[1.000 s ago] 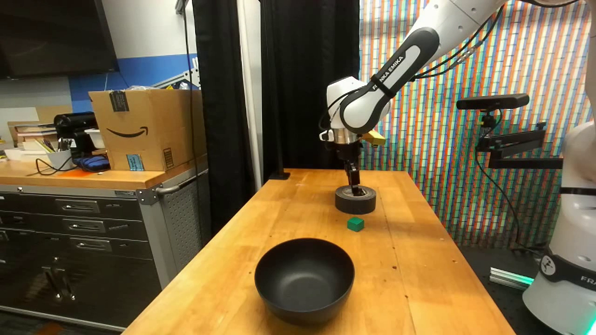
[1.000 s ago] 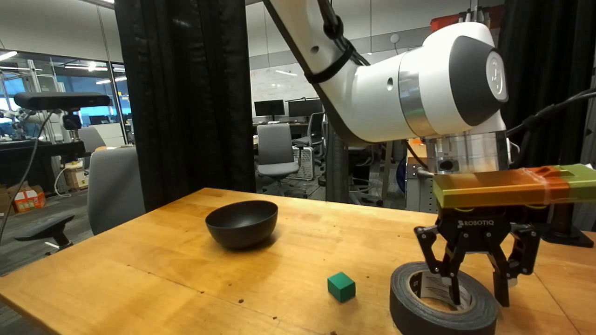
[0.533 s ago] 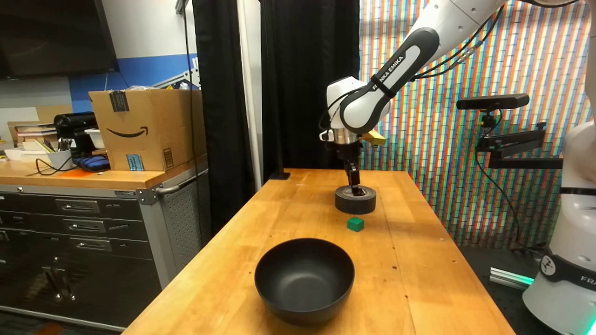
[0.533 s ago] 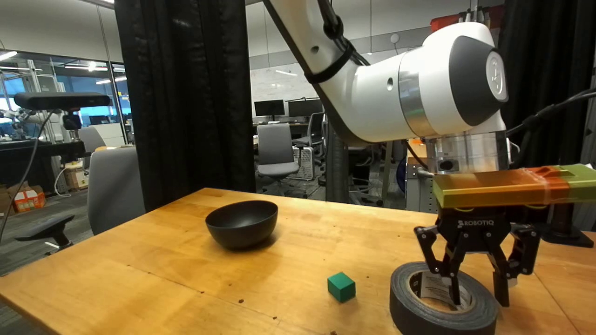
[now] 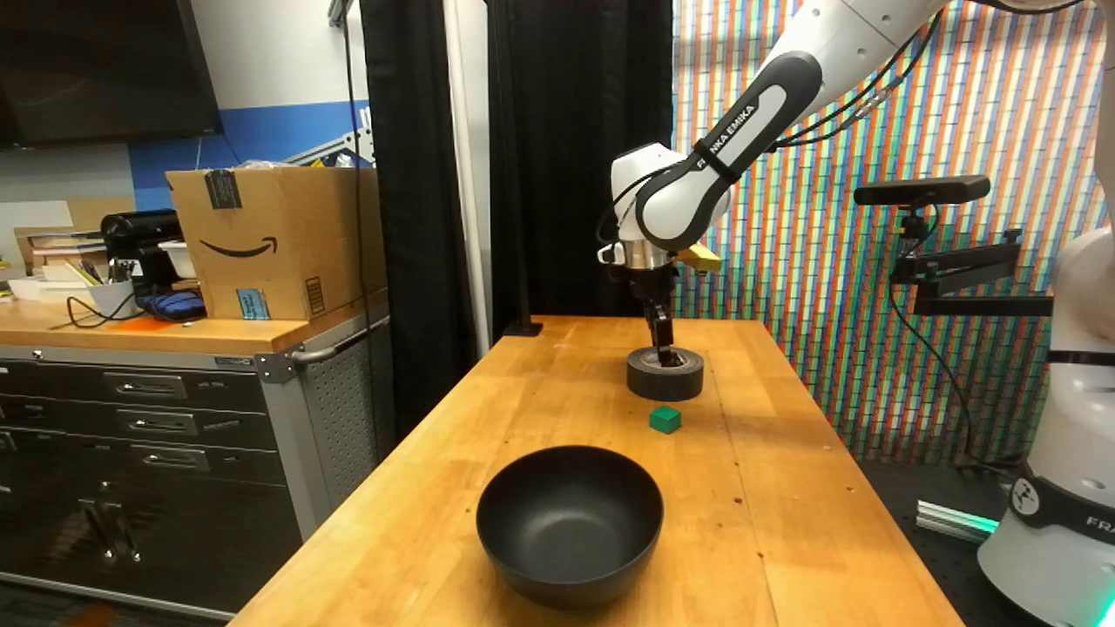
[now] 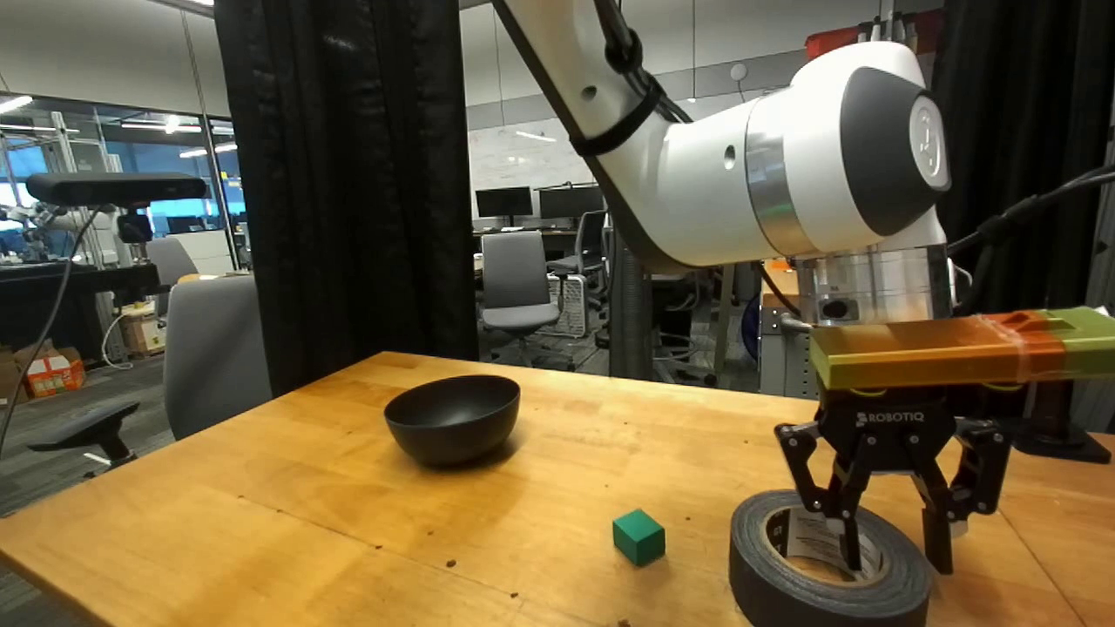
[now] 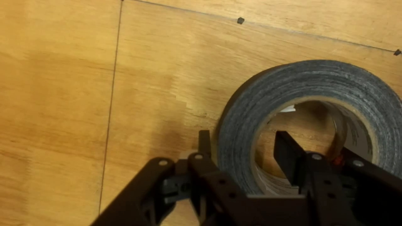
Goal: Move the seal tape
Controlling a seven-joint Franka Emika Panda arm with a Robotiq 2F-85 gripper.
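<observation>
The seal tape is a thick dark grey-black roll lying flat on the table. It shows in both exterior views [image 5: 665,383] [image 6: 806,601] and at the right of the wrist view [image 7: 326,78]. My gripper [image 6: 897,568] points down over the roll, also seen in an exterior view [image 5: 669,359]. In the wrist view my gripper [image 7: 242,133] is open, one finger above the roll's central hole and the other just outside its rim. The roll's wall lies between the fingers with gaps on both sides. How far down the fingertips reach is hard to tell.
A small green cube [image 5: 665,420] sits near the roll, also in an exterior view [image 6: 639,537]. A wide black bowl [image 5: 570,522] stands farther along the wooden table [image 6: 287,514]. A black stand base [image 6: 1058,442] is on the table behind the gripper.
</observation>
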